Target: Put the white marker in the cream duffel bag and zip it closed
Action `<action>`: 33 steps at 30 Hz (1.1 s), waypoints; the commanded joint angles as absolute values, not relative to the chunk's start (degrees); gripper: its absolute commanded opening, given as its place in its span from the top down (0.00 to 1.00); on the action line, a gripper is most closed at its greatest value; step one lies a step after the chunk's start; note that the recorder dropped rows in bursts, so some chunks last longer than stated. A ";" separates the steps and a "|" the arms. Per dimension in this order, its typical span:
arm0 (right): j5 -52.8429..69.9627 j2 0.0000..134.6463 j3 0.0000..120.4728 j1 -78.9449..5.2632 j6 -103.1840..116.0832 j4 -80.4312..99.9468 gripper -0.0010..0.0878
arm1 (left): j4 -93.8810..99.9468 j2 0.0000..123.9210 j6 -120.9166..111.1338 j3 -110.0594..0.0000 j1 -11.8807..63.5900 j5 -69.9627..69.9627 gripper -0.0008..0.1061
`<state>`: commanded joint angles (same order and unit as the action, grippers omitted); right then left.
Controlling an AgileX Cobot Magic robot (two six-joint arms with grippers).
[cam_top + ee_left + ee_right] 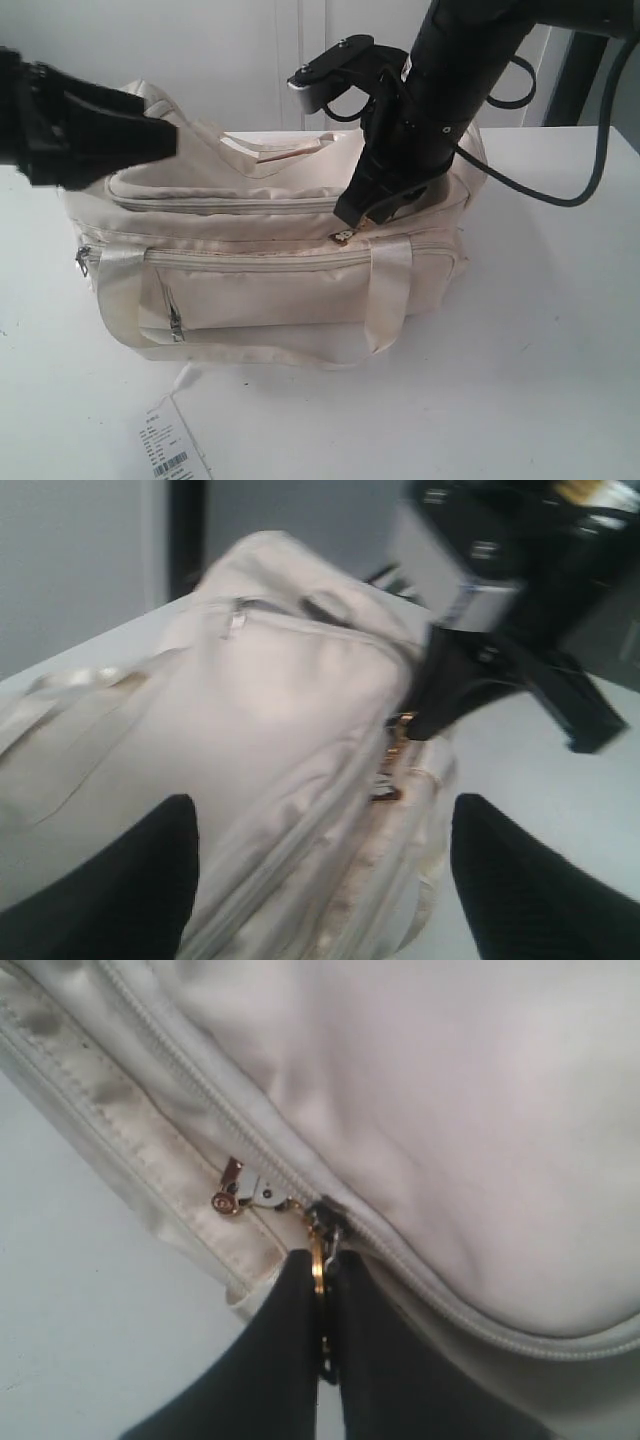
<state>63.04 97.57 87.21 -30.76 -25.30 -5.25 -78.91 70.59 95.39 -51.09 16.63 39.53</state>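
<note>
Cream duffel bag (270, 280): upright on white desk (540, 350)
Right gripper (322, 1265): clamped on gold zip pull (317, 1245), right end of bag top
Left gripper (322, 820): fingers spread apart, at bag's upper left end

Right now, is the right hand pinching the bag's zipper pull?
Yes, the right hand is shut on the gold zipper pull of the cream duffel bag.
</note>
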 joint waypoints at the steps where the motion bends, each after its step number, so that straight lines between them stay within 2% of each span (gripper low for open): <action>1: 63.04 97.57 87.21 -30.76 -25.30 -5.69 0.99 | -78.81 70.82 96.44 -51.09 19.06 37.14 0.36; 5: 63.15 97.57 87.21 -30.76 -25.30 -6.22 0.99 | -78.68 72.77 98.35 -51.09 25.15 27.86 0.40; 12: 63.26 97.57 87.21 -30.76 -25.30 -6.21 0.99 | -80.11 78.49 104.11 -51.09 29.86 23.89 0.41; 16: 63.59 97.57 87.21 -30.76 -25.30 -6.21 0.99 | -86.60 80.00 110.17 -51.49 30.52 16.11 0.41; 23: 63.28 97.57 87.21 -30.76 -25.30 -6.21 0.99 | -89.89 83.18 115.59 -53.42 30.52 22.09 0.41; 33: 63.28 97.57 87.21 -30.76 -25.30 -6.21 0.99 | -89.89 86.08 115.84 -53.42 30.52 16.05 0.41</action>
<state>63.28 97.57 87.21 -30.76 -25.30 -6.21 -89.89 86.08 115.84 -53.42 30.52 16.05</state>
